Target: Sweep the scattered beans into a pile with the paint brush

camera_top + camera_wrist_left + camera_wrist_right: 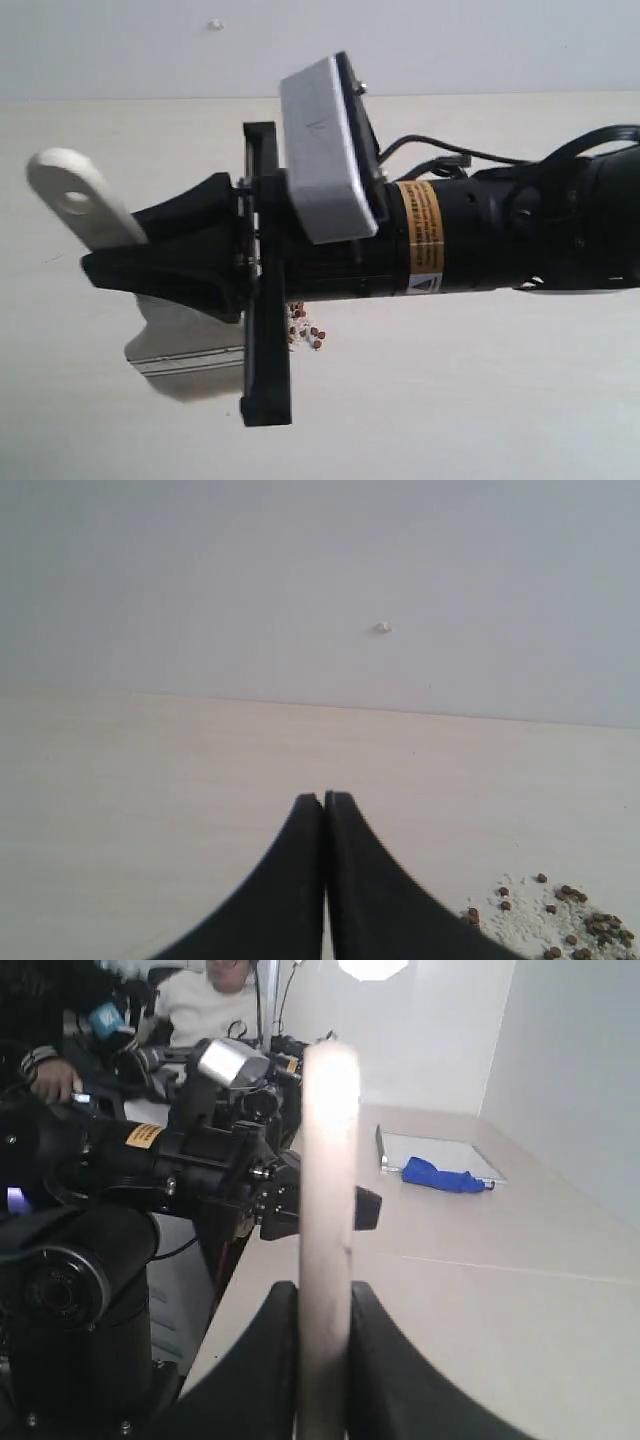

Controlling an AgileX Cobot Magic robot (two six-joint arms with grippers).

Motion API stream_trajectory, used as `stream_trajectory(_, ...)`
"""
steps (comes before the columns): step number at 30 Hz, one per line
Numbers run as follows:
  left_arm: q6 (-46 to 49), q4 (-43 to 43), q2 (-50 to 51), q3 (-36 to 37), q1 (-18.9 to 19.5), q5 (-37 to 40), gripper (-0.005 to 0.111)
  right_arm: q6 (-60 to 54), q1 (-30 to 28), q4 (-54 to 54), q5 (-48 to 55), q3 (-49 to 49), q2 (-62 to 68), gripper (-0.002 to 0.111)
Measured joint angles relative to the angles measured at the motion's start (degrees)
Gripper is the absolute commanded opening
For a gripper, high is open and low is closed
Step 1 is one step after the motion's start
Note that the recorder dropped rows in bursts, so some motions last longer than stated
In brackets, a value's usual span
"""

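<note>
The beans (305,331) that show in the exterior view sit in a small loose group on the table (480,400), in the picture just beside the head of the paint brush (190,360); the arm hides whatever lies further back. The left wrist view gives more: a loose scatter (598,925) at the edge of the frame, on a dusting of whitish crumbs (520,920), with several single beans lying a little apart from it. The sweeping still looks to be done, I judge, and what is left is to draw the scattered beans into a pile. The brush is held well above the table with its silver ferrule and pale bristles in view. The right gripper (325,1298) is clamped on the wooden handle (328,1160). The left gripper (325,810) is closed on nothing, well above the table.
</note>
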Motion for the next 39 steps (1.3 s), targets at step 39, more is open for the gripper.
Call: stream_trajectory(39, 0.0, 0.0, 0.0, 0.0, 0.0, 0.0, 0.0, 1.8, -11.0, 10.2, -3.9, -8.6, 22.7, 0.0)
